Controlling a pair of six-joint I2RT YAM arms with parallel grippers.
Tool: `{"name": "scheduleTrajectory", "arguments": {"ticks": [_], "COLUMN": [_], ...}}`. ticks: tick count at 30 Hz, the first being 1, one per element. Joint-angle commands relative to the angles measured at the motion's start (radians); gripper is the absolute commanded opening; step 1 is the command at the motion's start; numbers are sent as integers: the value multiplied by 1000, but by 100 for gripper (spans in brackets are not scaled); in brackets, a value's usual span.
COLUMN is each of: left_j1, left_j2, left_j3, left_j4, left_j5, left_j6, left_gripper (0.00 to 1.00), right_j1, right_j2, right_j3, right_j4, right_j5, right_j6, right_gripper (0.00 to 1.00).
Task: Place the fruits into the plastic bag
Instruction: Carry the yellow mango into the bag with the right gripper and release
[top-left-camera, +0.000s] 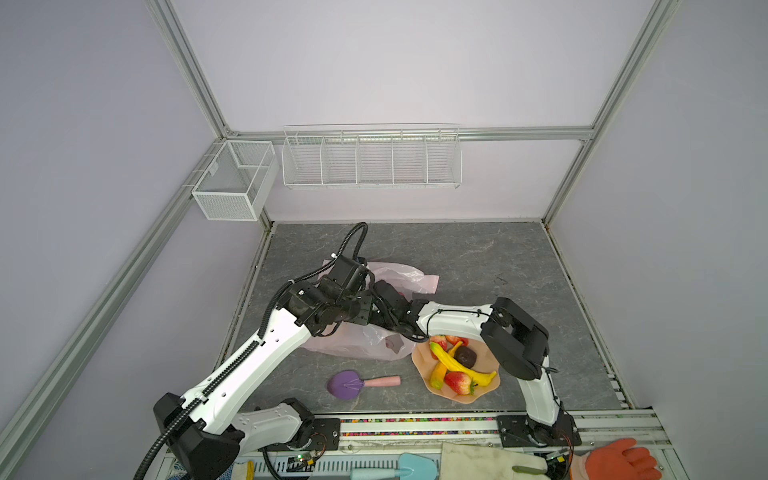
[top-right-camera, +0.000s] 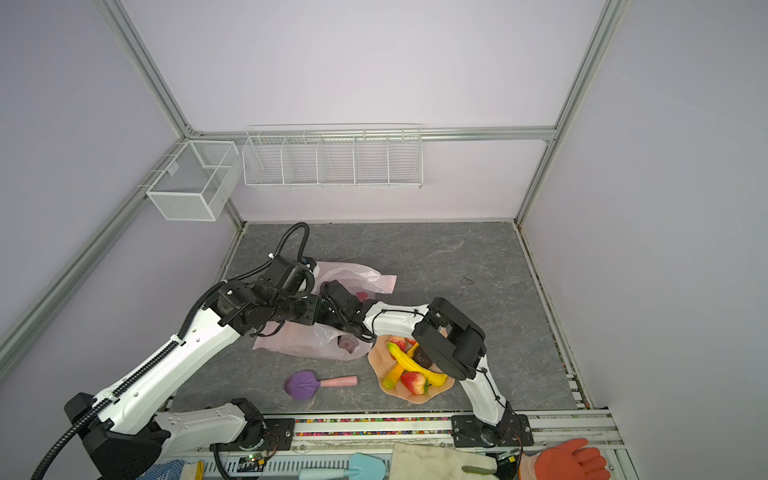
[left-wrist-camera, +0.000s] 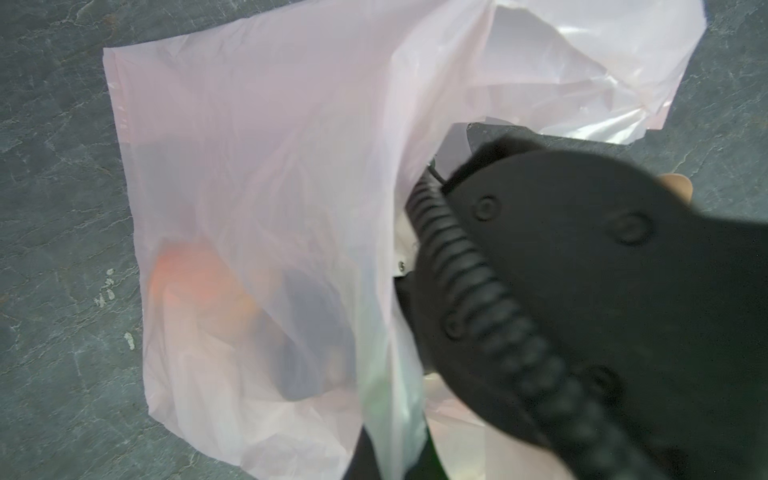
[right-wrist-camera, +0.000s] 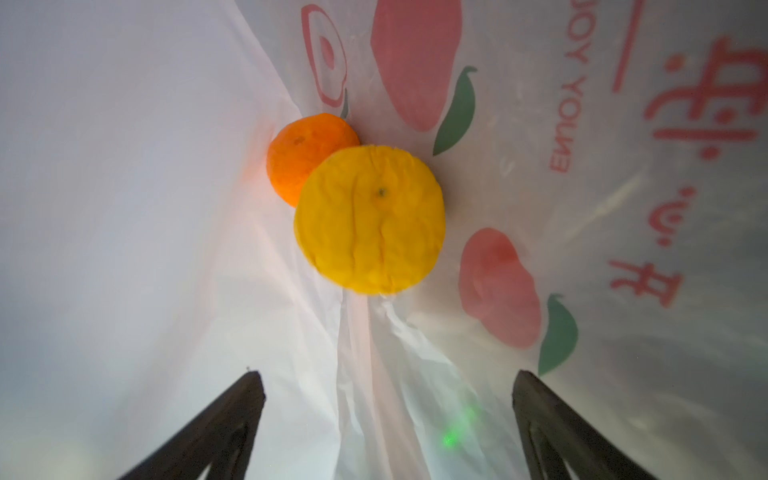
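Both pincers on the plastic bag, two fruits down inside!
Across the grey surface (top-left-camera: 478, 257) sprawls the plastic bag (top-left-camera: 399, 272). My left pincer (left-wrist-camera: 395, 461) is clamped on its rim, and my right pincer (right-wrist-camera: 386, 374) is inside it, jaws wide apart, gripping nothing. Just beside the bag, the peach bowl (top-left-camera: 422, 357) holds bananas (top-left-camera: 461, 366) and strawberries (top-left-camera: 457, 381). Deep in the bag, a yellow fruit (right-wrist-camera: 370, 220) touches an orange (right-wrist-camera: 303, 153).

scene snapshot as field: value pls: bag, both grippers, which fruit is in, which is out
plastic bag: crumpled, mouth lifted open
left gripper: shut on plastic bag edge
right gripper: open, inside plastic bag, holding nothing
in bag: orange fruit, yellow round fruit, touching
in bowl: bananas, strawberries, dark piece
scoop: apart from bag and bowl
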Motion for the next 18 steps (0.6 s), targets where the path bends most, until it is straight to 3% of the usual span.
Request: {"name": "scheduleTrajectory", "arguments": {"ticks": [1, 7, 18], "left_j1": [4, 4, 4], "left_j2": [-16, -22, -17], "left_j3": [-13, -22, -31], "left_j4": [-11, -7, -4], "left_j5": [-21, -22, -35], "left_j6": [12, 8, 9], "left_gripper": [0, 0, 0], "right_j1": [-4, -16, -40], "right_j2": [-108, -221, -360], "right_j3": [-23, -52, -120], "right_j4": [-113, -307, -447], "right_j5": [33, 92, 161], "right_j6": [-25, -156, -262], "right_gripper": [97, 99, 99]}}
